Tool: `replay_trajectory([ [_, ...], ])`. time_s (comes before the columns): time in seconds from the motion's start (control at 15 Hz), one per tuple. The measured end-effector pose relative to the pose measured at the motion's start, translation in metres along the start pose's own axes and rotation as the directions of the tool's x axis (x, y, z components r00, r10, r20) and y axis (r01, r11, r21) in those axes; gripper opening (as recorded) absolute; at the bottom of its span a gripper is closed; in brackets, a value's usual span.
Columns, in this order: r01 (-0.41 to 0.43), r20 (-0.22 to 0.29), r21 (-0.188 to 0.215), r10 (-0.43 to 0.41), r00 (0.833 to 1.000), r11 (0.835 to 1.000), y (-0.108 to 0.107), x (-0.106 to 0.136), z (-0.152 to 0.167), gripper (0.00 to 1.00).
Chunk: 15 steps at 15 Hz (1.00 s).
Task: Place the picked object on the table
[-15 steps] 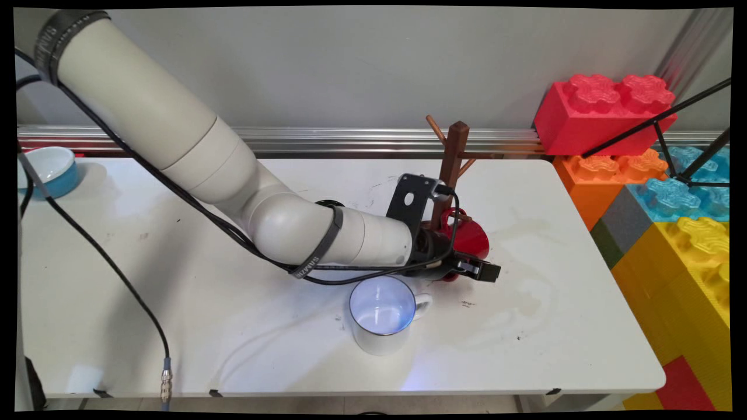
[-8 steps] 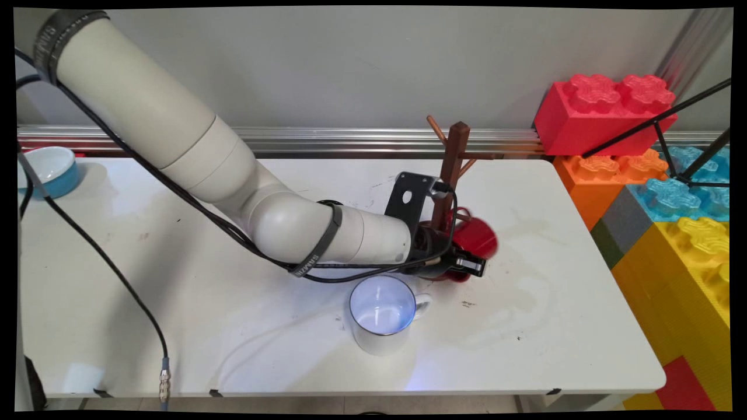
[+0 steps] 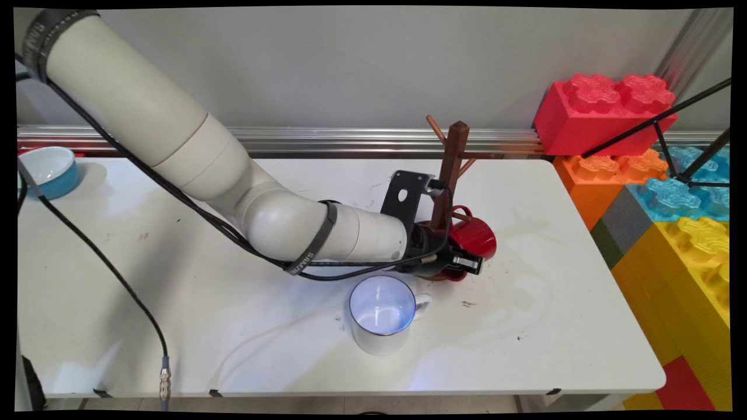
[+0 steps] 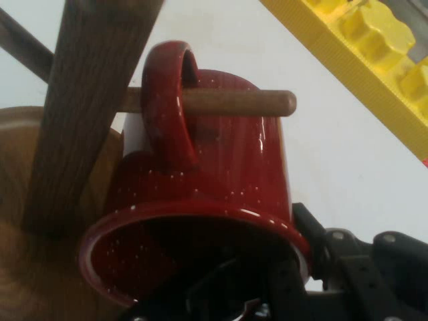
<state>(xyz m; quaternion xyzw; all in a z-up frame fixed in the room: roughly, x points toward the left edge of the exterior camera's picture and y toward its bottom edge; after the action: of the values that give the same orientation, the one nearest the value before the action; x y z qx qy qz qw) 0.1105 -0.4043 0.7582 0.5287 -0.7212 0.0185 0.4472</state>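
Now the gripper (image 3: pixel 467 262) is pinching the red mug's (image 3: pixel 475 236) rim right of frame centre, its handle hanging over a peg of the wooden mug tree (image 3: pixel 452 169); it is sitting at about the same height as earlier.

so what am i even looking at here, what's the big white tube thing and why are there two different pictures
The white tube is a robot arm ending in a black gripper. One picture comes from a fixed camera above the white table; the other comes from a camera on the hand, looking along the gripper. The gripper is clamped on the rim of a red mug, one finger inside and one outside. The mug's handle is threaded over a peg of a brown wooden mug stand. Nearer the camera stands a white mug, and a blue bowl sits at the far left. Big toy bricks are stacked beside the table.
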Motion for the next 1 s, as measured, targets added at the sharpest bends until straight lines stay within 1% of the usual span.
replay_trajectory([
  [0.27,0.003,-0.01,-0.012,-0.003,1.0,1.0,0.003,0.004,-0.006,0.0],
  [0.53,0.005,-0.017,-0.034,-0.006,1.0,0.999,0.012,0.009,-0.015,0.0],
  [1.0,0.006,-0.017,-0.097,-0.008,1.0,0.995,0.04,0.015,-0.039,0.0],
])
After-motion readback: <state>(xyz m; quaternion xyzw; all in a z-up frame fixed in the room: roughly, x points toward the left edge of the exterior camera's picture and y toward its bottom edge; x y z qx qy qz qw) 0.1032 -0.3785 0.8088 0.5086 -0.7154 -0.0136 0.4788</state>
